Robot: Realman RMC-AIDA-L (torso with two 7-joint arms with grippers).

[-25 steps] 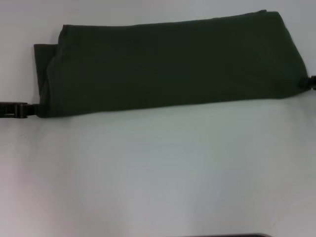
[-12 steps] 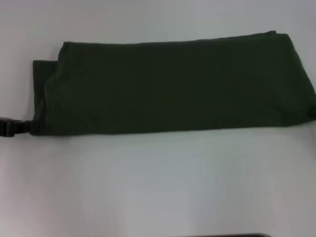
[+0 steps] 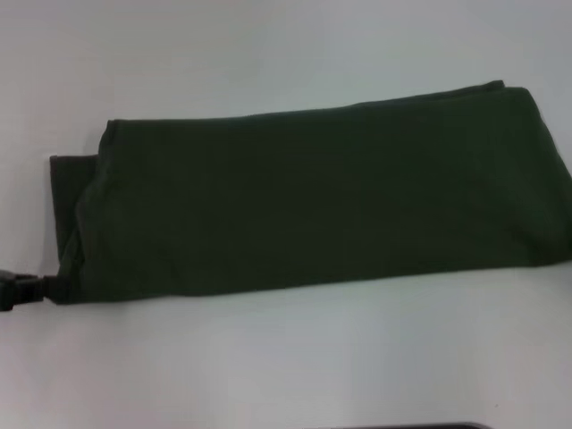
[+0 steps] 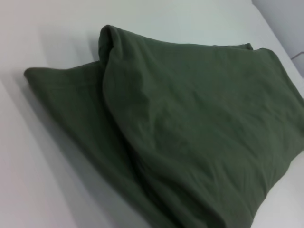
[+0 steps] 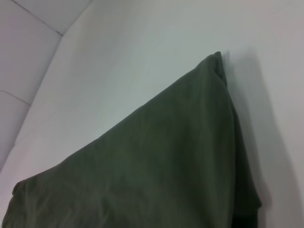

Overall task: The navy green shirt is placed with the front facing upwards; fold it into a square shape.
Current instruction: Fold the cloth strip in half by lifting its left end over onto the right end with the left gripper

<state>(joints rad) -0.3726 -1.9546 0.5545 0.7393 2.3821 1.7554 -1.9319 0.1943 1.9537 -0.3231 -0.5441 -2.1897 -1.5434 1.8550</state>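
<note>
Open worktop (image 3: 286,366) across the whole near side, and a bare band along the far edge. Blocking the middle: navy green shirt (image 3: 313,201), folded into a long strip from left to right edge. Left hand (image 3: 22,291) touching its near-left corner.

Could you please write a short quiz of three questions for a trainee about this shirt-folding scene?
1. True or false: the navy green shirt lies as a long folded band on the white table.
2. Which pincer shows in the head view? A) the left pincer at the band's near left corner; B) the right one at its right end.
3. Fill in: the chest lettering is ______ in every view.

Key: 1 true; 2 A; 3 hidden.
</note>
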